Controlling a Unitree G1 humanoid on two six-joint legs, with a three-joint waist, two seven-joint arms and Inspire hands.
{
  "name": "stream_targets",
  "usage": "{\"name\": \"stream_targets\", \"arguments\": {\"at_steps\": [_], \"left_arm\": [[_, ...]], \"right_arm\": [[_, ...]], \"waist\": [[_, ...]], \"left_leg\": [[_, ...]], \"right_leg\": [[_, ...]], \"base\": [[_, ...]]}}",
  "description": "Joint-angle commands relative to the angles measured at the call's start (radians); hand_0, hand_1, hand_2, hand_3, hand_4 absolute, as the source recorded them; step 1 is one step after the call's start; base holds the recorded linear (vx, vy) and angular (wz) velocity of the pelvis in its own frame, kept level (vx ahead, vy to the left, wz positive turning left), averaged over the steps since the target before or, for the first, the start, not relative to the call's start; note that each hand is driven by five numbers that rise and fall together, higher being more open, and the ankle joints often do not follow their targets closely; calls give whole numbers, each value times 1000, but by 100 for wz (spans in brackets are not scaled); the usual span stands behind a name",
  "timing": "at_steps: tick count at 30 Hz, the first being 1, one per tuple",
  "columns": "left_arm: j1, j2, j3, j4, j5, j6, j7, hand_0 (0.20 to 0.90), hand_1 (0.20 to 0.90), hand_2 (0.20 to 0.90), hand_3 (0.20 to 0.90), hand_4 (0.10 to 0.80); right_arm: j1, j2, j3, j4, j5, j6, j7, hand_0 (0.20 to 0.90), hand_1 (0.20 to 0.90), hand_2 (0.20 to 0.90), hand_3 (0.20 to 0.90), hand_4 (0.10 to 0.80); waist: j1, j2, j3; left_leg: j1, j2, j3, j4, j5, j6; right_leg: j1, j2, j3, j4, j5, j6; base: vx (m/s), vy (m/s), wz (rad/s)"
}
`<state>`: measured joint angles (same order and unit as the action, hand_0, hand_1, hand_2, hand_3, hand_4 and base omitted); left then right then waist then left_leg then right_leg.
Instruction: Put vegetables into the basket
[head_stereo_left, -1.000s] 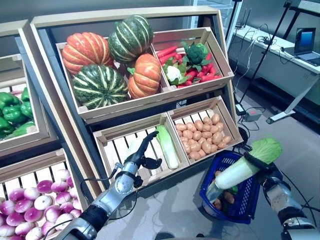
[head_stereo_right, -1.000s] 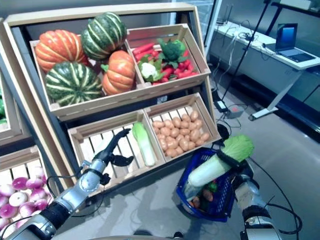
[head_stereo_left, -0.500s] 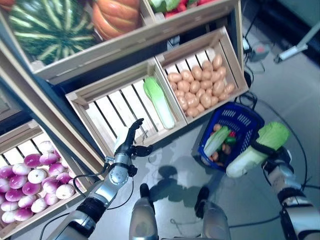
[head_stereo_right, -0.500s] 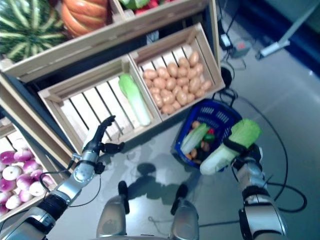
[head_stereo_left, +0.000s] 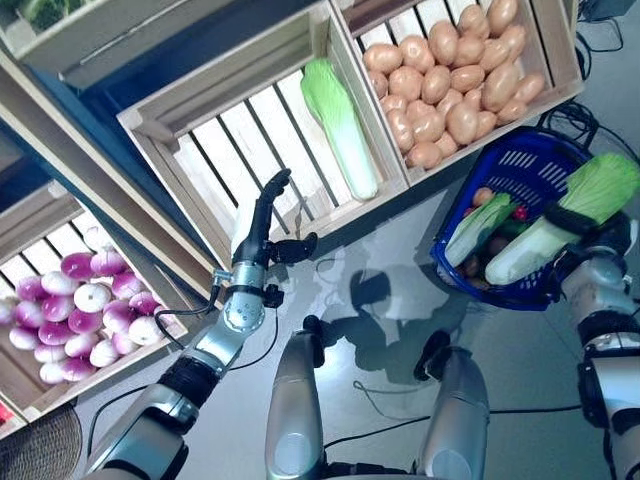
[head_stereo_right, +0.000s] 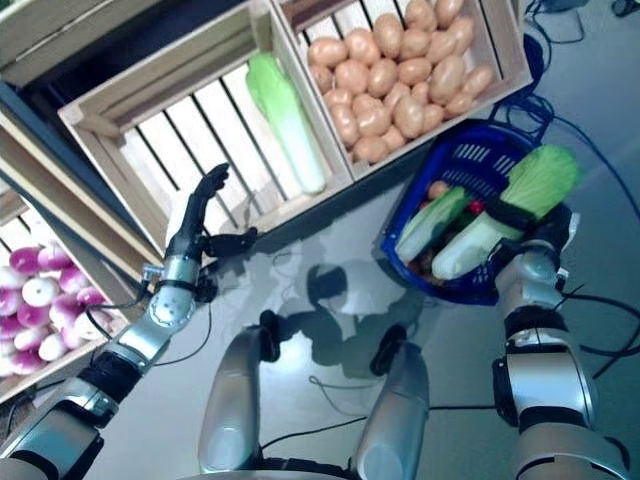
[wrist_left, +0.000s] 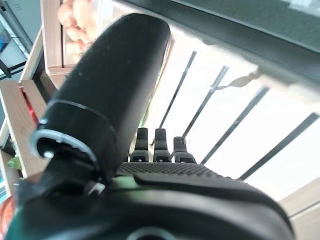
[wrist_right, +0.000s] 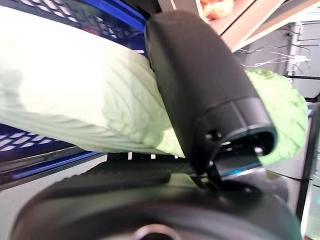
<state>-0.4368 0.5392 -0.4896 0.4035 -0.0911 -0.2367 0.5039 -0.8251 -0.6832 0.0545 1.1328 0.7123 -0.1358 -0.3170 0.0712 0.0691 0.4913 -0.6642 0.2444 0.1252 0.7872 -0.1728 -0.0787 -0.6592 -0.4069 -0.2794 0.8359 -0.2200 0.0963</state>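
My right hand (head_stereo_left: 582, 235) is shut on a long pale-green napa cabbage (head_stereo_left: 560, 225) and holds it slanted over the near right rim of the blue basket (head_stereo_left: 520, 165) on the floor. In the right wrist view the thumb (wrist_right: 200, 85) curls over the cabbage (wrist_right: 75, 100). Another napa cabbage (head_stereo_left: 478, 226) and small orange and red vegetables lie in the basket. My left hand (head_stereo_left: 262, 215) is open with straight fingers in front of the slatted wooden crate (head_stereo_left: 230, 150). The left wrist view shows the fingers (wrist_left: 157, 145) straight before the slats.
A napa cabbage (head_stereo_left: 340, 125) lies in the slatted crate, right of my left hand. A crate of potatoes (head_stereo_left: 450, 80) stands behind the basket. A crate of purple and white turnips (head_stereo_left: 80, 320) is at the lower left. Grey floor lies between stand and basket.
The camera has tilted down and moved closer, so the whole scene has shifted. My right hand with the cabbage has come over the basket's rim. My left hand stays open before the crate.
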Motion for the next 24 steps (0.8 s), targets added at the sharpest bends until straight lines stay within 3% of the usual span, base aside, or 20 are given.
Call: {"name": "stream_targets", "arguments": {"at_steps": [1,6,7,10,11,15,17,20,24], "left_arm": [[-3,28,19,-102,38,-137,68,900,900,900,900,800],[-11,36,4,-98,26,-144,78,900,900,900,900,800],[-12,40,2,-96,20,-150,79,900,900,900,900,800],[-18,46,1,-91,36,-161,89,900,900,900,900,800],[-21,48,-1,-89,41,-160,97,900,900,900,900,800],[-57,74,2,-75,92,-147,145,900,900,900,900,800],[-110,120,1,-67,179,-87,184,900,900,900,900,800],[-162,175,-3,-41,191,-63,205,900,900,900,900,800],[-314,300,-11,70,258,1,200,900,900,900,900,800]], "right_arm": [[-46,-138,-2,-27,-25,-123,-71,900,900,900,900,800],[-65,-151,4,18,-10,-100,-26,900,900,900,900,800],[-65,-155,7,29,8,-94,-6,900,900,900,900,800],[-69,-162,8,36,30,-72,57,900,900,900,900,800],[-67,-161,12,38,31,-66,64,900,900,900,900,800],[-65,-164,30,63,40,-28,109,900,900,900,900,800],[-59,-165,30,72,68,-14,120,900,900,900,900,800],[-59,-165,30,82,82,5,140,900,900,900,900,800],[-71,-163,48,81,103,13,180,900,900,900,900,800]], "waist": [[1,6,-48],[4,10,-49],[5,9,-51],[5,6,-50],[6,5,-53],[6,-6,-60],[0,-13,-68],[-6,-17,-74],[-29,-19,-91]], "left_leg": [[24,25,-23,11,-84,-38],[26,22,-24,17,-86,-36],[36,25,-29,31,-115,-43],[32,26,-20,26,-95,-31],[41,27,-25,36,-121,-40],[55,34,-18,37,-125,-40],[70,39,-12,26,-122,-41],[81,44,-7,16,-116,-46],[106,57,10,-10,-103,-56]], "right_leg": [[50,-25,36,24,-26,4],[45,-30,34,43,-32,1],[51,-30,40,60,-58,11],[43,-36,27,58,-38,-2],[48,-35,35,72,-62,10],[53,-41,35,78,-64,15],[61,-39,37,72,-62,19],[67,-36,43,66,-58,23],[78,-30,58,50,-53,33]], "base": [[3,-19,7],[28,-6,4],[84,3,1],[-15,22,1],[90,22,2],[56,27,1],[54,35,0],[42,43,0],[56,86,-5]]}}
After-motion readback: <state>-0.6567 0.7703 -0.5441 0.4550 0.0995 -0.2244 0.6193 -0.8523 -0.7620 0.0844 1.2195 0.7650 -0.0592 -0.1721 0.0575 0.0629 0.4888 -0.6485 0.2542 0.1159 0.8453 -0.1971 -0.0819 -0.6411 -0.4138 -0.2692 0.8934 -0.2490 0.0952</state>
